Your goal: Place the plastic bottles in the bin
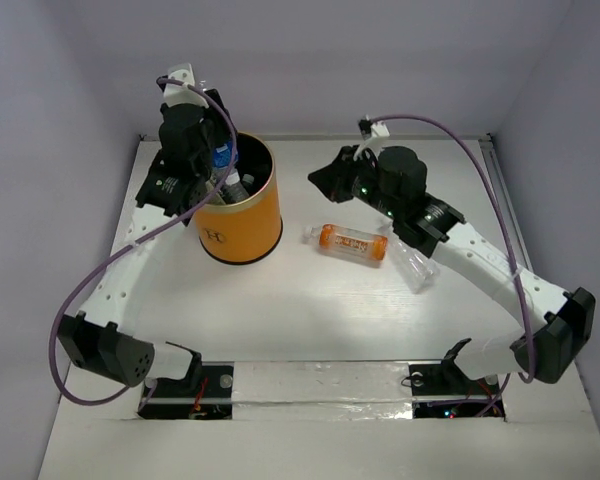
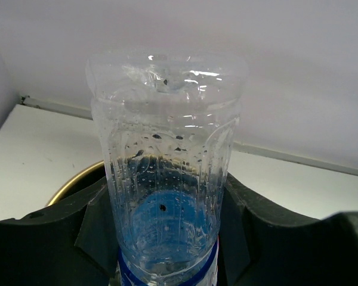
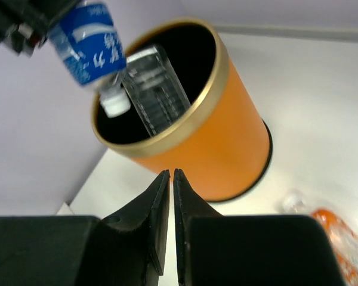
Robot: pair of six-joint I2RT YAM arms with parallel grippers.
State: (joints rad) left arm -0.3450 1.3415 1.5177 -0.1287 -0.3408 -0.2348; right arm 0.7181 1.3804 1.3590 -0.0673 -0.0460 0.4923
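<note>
Blue-labelled bottle [image 3: 89,36] held cap-down over the mouth of the bin [image 1: 242,225]; release not yet made.
The left end effector [image 1: 212,165] is clamped on the bottle's body. The bottle is inverted so that its white cap is pointed into the black interior, presumably for a clean drop. A clear bottle [image 3: 158,89] is seen leaning inside the bin. The right end effector [image 3: 170,179] is held empty, fingers together, just beside the bin. An orange-labelled bottle [image 1: 355,243] and an unlabelled bottle [image 1: 417,268] are left lying on the bench [image 1: 330,320] near the right arm, and are judged outstanding.
</note>
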